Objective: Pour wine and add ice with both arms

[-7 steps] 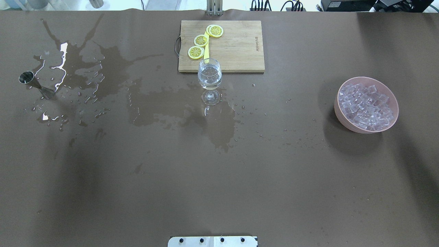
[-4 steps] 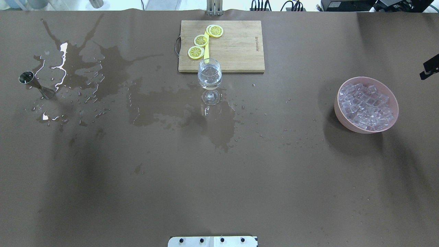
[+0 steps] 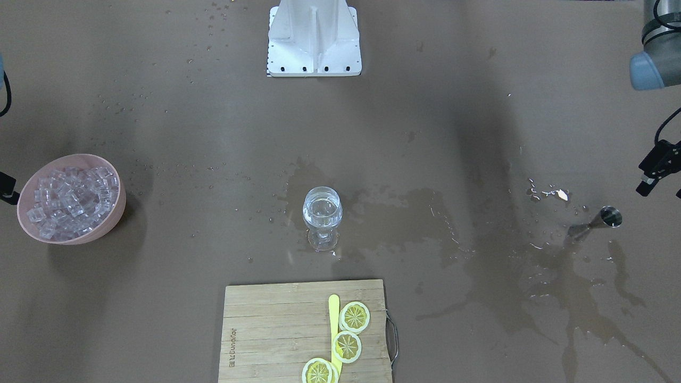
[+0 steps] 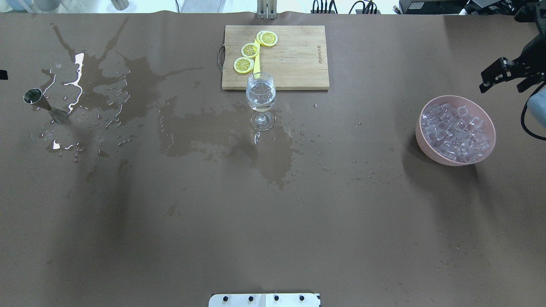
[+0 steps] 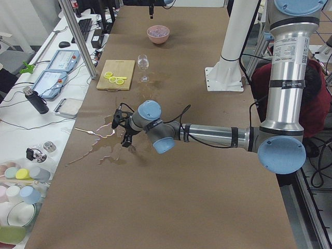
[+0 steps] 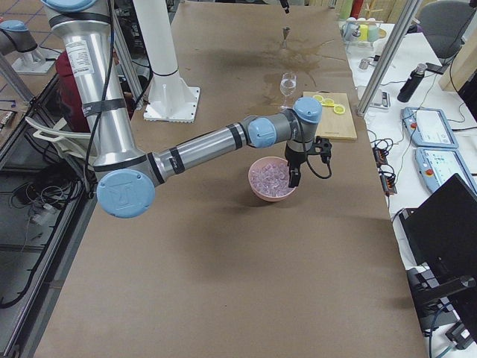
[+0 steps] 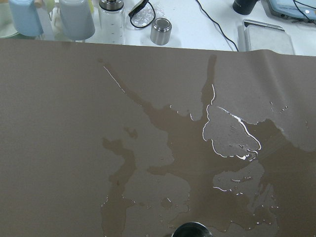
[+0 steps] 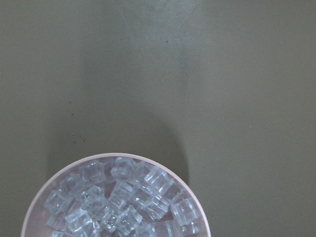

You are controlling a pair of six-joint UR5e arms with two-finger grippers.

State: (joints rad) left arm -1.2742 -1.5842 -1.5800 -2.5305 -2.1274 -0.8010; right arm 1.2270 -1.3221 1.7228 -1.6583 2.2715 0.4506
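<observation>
- Clock hours here run from the wine glass (image 4: 261,100), with 12 pointing away from my base. The glass stands upright mid-table, where either arm can reach it.
- The wine (image 4: 260,94), clear as water, fills roughly half the bowl of that glass, so I judge the pouring done (or mostly). Wet patches (image 4: 273,157) spread over the table (image 4: 273,238) toward 6 and 9 o'clock.
- The jigger (image 4: 45,106) stands upright far out at 9 o'clock, on my left arm's side, ringed by puddles.
- My left gripper (image 3: 661,186) hovers near the jigger without touching it. Its fingers look spread and it holds nothing (the frame edge cuts it, so I read this loosely).
- The ice (image 4: 455,132) is heaped in a pink bowl (image 4: 426,147) far out at 3 o'clock, within my right arm's reach.
- My right gripper (image 4: 503,83) hangs in the air at about 1 o'clock of the bowl, fingers apparently apart and empty. Its wrist camera looks down on the cubes, which suits lining up a pick.
- Adding ice looks like the step left, and such small, glassy cubes will likely slip.
- A cutting board (image 4: 294,64) with lemon slices (image 4: 250,50) lies just behind the glass at 12 o'clock.
</observation>
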